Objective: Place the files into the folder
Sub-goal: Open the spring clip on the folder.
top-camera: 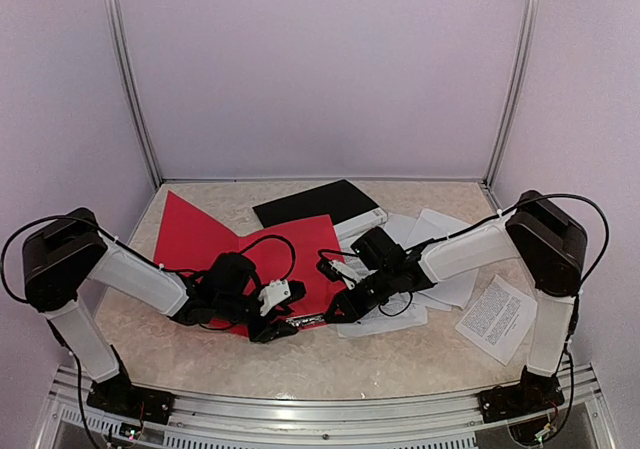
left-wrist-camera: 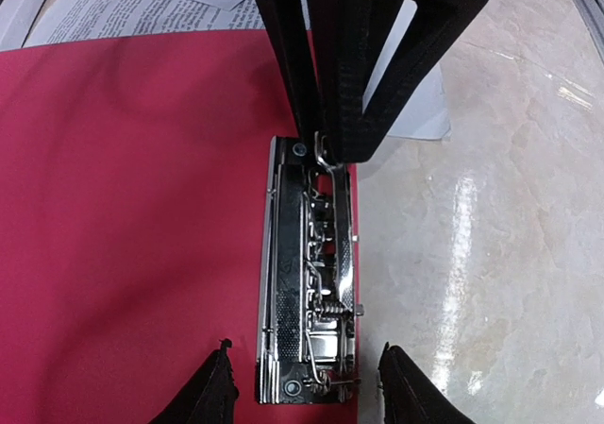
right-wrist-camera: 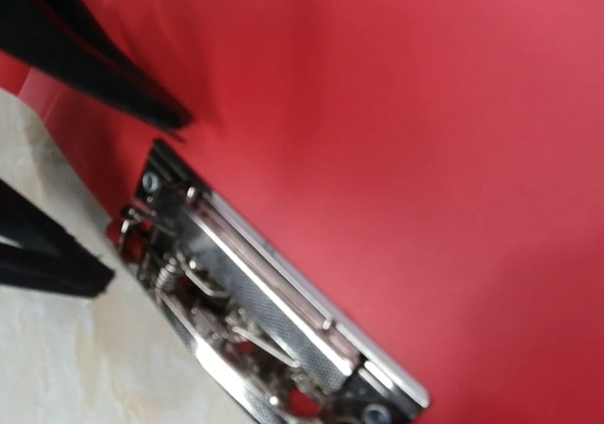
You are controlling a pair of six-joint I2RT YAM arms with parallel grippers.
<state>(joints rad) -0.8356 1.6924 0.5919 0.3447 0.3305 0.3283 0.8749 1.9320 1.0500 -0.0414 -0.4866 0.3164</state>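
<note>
Files [top-camera: 497, 317]: thin loose sheets, right of open red folder [top-camera: 200, 234] (likely light, floppy, slippery; best taken by a free edge). Left gripper [left-wrist-camera: 310, 386] spread astride clip [left-wrist-camera: 311, 282]; right gripper [right-wrist-camera: 142, 195] close-set at clip's right end, pinch cannot be told.

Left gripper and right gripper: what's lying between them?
The metal clip mechanism on the red folder runs between the left gripper and the right gripper, shown in the left wrist view.

The folder [top-camera: 200, 234] lies open on the desk [top-camera: 420, 354], left of centre, its clip [left-wrist-camera: 311, 282] along the near right edge. The files [top-camera: 440, 239] spread just right of it, one sheet [top-camera: 497, 317] apart farther right. Behind lies perhaps a second cover [top-camera: 315, 202].
</note>
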